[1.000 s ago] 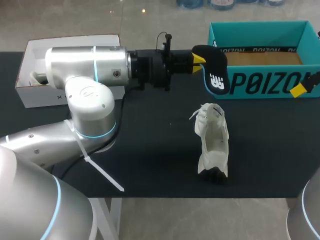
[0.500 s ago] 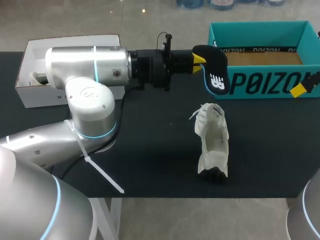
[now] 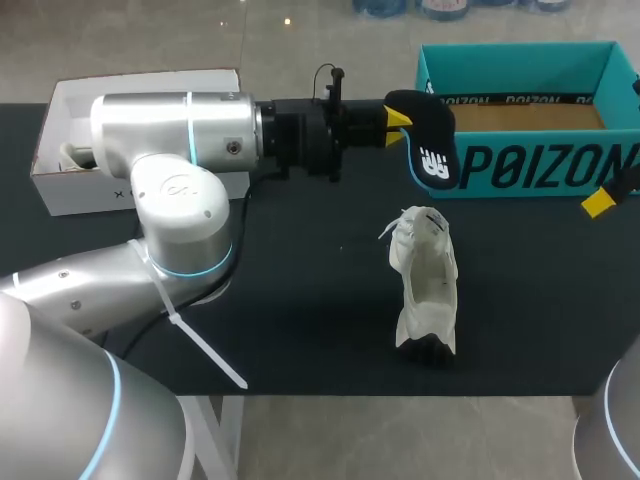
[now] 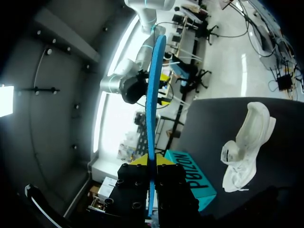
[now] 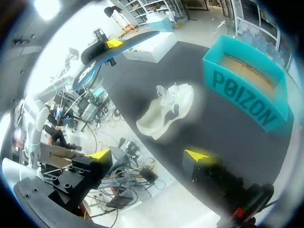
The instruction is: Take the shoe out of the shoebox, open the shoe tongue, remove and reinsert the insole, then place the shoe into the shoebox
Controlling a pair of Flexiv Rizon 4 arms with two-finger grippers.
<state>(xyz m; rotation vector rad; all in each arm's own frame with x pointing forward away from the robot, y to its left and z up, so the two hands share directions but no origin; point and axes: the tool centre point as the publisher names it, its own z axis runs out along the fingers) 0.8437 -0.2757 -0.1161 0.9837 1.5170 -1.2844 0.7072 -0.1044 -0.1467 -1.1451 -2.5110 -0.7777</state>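
Note:
A white shoe [image 3: 424,290] lies on its side on the black table [image 3: 300,300], heel toward the near edge. My left gripper [image 3: 398,120] is shut on a black insole [image 3: 428,140] with a blue underside, held in the air just left of the teal shoebox [image 3: 520,170]. In the left wrist view the insole [image 4: 153,95] stands edge-on between the yellow tips of the left gripper [image 4: 152,161]. My right gripper [image 5: 149,155] is open and empty, above the table and to the right of the shoe [image 5: 166,111] and in front of the shoebox [image 5: 247,90]. One of its fingertips [image 3: 598,203] shows before the box's front wall.
An open white box [image 3: 140,140] stands at the back left, partly behind my left arm. A white strap [image 3: 200,340] hangs from that arm over the near table.
The right gripper's yellow fingertip has dropped a little lower along the shoebox's front. The left arm, the insole and the shoe have not moved.

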